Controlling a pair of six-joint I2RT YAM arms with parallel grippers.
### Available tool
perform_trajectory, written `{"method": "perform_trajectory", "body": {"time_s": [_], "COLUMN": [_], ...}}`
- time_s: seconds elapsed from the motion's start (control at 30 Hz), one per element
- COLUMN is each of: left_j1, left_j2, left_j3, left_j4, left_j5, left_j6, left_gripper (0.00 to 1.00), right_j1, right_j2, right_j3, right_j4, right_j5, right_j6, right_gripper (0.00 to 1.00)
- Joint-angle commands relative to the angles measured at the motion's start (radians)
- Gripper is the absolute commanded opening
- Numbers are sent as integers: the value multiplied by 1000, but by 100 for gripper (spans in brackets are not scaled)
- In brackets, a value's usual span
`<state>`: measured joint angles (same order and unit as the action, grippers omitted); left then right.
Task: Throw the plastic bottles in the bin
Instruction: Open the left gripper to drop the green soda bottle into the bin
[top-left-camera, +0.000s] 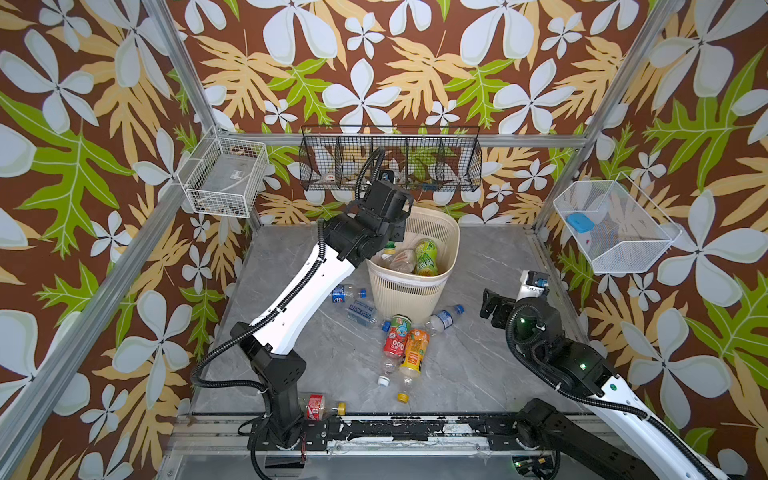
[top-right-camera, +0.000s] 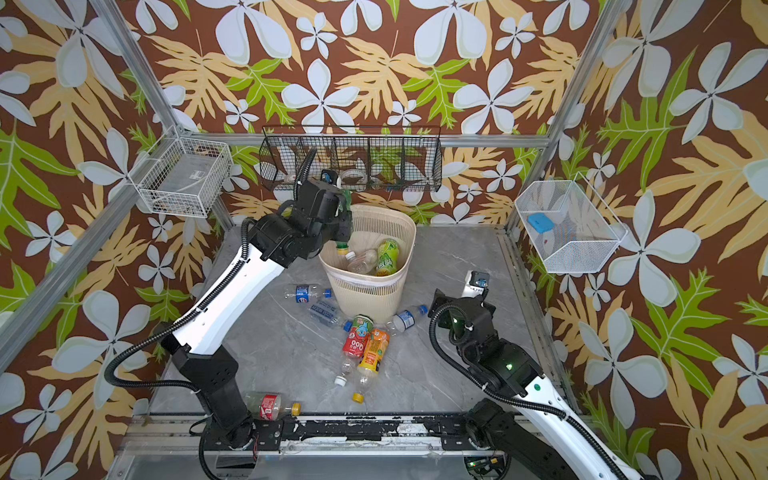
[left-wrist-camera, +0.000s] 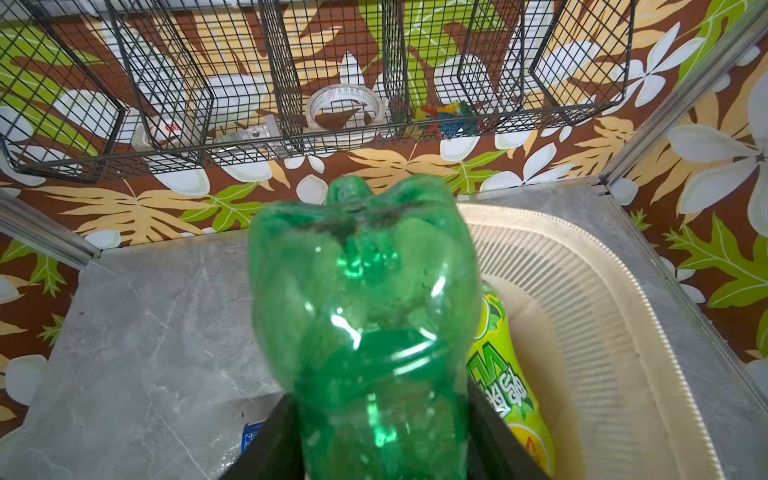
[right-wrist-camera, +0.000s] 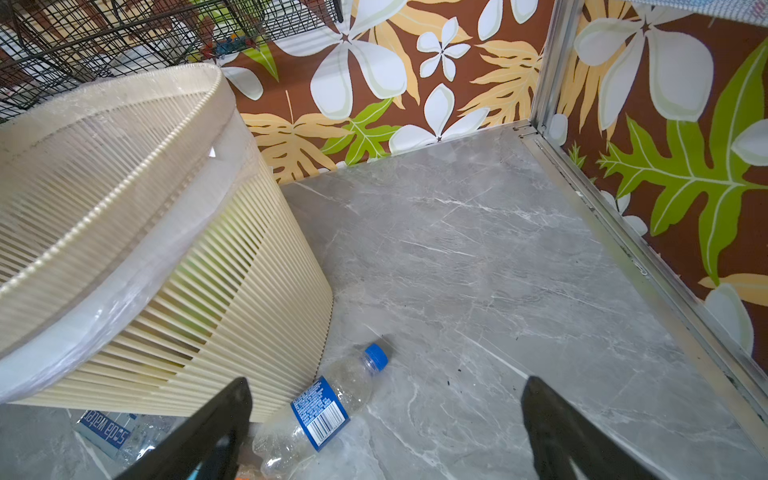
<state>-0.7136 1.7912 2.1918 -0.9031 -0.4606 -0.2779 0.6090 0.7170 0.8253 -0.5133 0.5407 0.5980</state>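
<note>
My left gripper (left-wrist-camera: 382, 457) is shut on a green plastic bottle (left-wrist-camera: 365, 311), whose base points at the back wall. It hangs over the left rim of the cream ribbed bin (top-left-camera: 411, 291), and in a top view the left gripper (top-right-camera: 340, 220) hides most of that bottle. A lime-labelled bottle (top-left-camera: 426, 257) and a clear one (top-left-camera: 401, 261) lie inside the bin. Several bottles lie on the table: blue-labelled (top-left-camera: 345, 293), red (top-left-camera: 397, 340), orange (top-left-camera: 413, 353). My right gripper (right-wrist-camera: 384, 415) stands open and empty above a blue-capped bottle (right-wrist-camera: 324, 407) by the bin's right side.
A black wire rack (top-left-camera: 390, 162) hangs on the back wall just behind the bin. White wire baskets hang at the left (top-left-camera: 224, 178) and right (top-left-camera: 611, 224). A red-labelled bottle (top-left-camera: 320, 407) lies at the front edge by the left arm's base.
</note>
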Motion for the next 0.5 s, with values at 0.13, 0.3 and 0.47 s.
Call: {"method": "perform_trajectory", "body": {"time_s": [0.13, 0.3, 0.47], "left_j1": [3, 2, 2], "left_j2": [1, -74, -228], "left_j3": [-22, -91, -227], "left_j4": [1, 73, 227], "left_j5": [-47, -33, -16], "left_j6": [17, 25, 27], "left_gripper": [77, 95, 100], "right_j1": [0, 0, -1], "right_j2": [0, 10, 21], "right_j3": [7, 2, -7], "right_j4": [-3, 10, 19], "right_j5": [15, -9, -33], "right_j6": [10, 24, 45], "right_gripper": [100, 99, 100]}}
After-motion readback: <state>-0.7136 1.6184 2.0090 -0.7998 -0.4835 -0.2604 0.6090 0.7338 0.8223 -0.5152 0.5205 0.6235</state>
